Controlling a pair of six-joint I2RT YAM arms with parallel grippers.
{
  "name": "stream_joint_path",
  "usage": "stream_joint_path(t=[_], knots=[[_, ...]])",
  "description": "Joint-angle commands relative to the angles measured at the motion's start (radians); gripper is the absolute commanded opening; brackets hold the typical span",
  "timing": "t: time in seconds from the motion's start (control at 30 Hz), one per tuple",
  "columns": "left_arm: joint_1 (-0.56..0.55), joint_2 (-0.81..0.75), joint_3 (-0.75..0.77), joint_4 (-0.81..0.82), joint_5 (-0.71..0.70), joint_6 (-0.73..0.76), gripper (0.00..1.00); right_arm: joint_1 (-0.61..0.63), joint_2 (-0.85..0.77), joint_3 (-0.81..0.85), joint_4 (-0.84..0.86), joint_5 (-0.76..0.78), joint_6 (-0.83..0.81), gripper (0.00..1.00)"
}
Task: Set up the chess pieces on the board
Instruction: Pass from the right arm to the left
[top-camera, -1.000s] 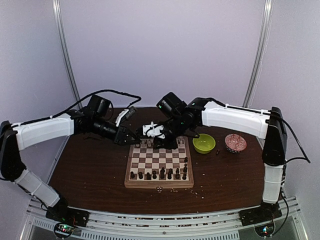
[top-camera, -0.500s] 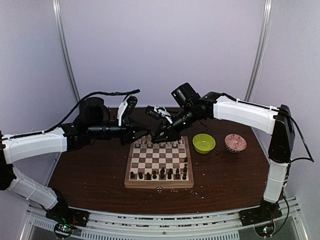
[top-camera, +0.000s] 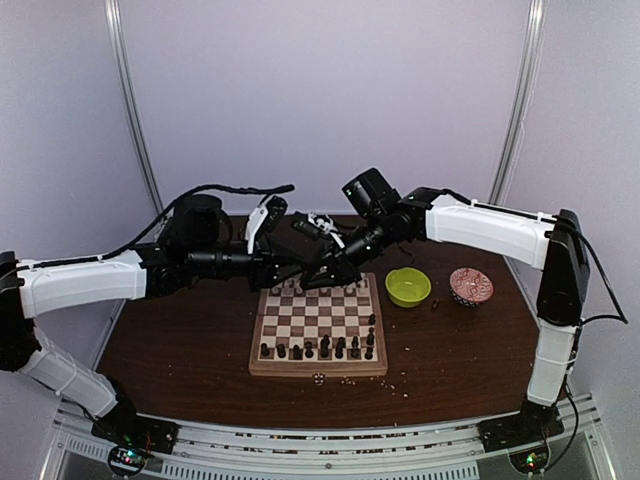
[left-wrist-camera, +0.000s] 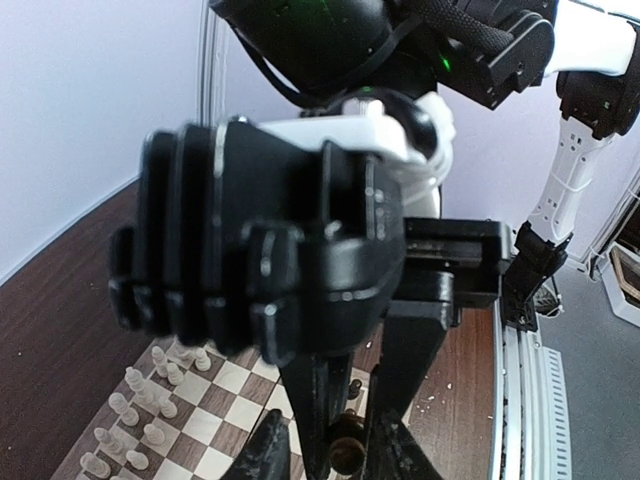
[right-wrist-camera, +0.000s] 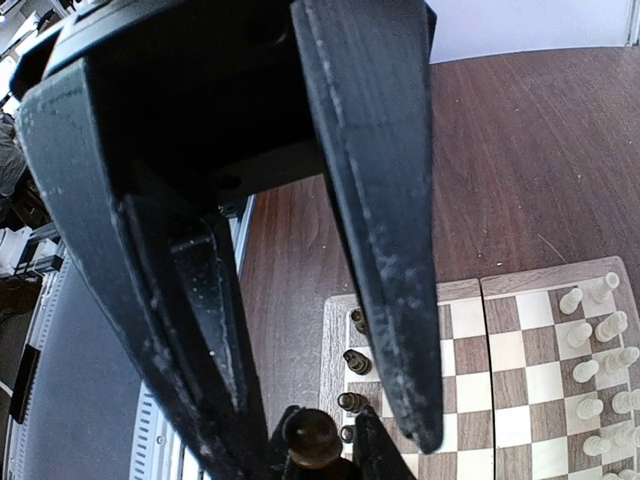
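Note:
The board (top-camera: 320, 371) lies mid-table. Cream-white pieces (top-camera: 312, 288) stand along its far rows and dark brown pieces (top-camera: 322, 349) along its near row. Both grippers meet just above the board's far left edge. My right gripper is shut on a dark brown piece (left-wrist-camera: 347, 455), which also shows in the right wrist view (right-wrist-camera: 310, 437). In the left wrist view the right gripper has its fingers close on the piece. My left gripper is open, and in its own view (right-wrist-camera: 338, 448) its jaws are spread on either side of that piece.
A lime-green bowl (top-camera: 408, 287) and a red patterned bowl (top-camera: 471, 286) stand right of the board. Pale crumbs (top-camera: 345, 380) lie on the dark table by the board's near edge. Both arms cross over the far half of the board.
Both grippers have risen from the board's far row. The left gripper has reached right and now meets the right gripper above the far left edge.

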Motion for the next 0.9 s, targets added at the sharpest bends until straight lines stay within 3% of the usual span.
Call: stream_joint_path(t=[0.0, 0.33, 0.87], knots=[[-0.002, 0.026, 0.044, 0.007, 0.04, 0.004, 0.3, -0.013, -0.033, -0.012, 0.029, -0.041, 0.023, 0.17], [-0.002, 0.04, 0.051, -0.007, 0.063, 0.003, 0.29, -0.036, -0.043, -0.037, 0.074, -0.082, 0.06, 0.18], [0.002, 0.094, 0.092, -0.003, 0.147, -0.009, 0.11, -0.04, -0.041, -0.046, 0.065, -0.074, 0.037, 0.18]])
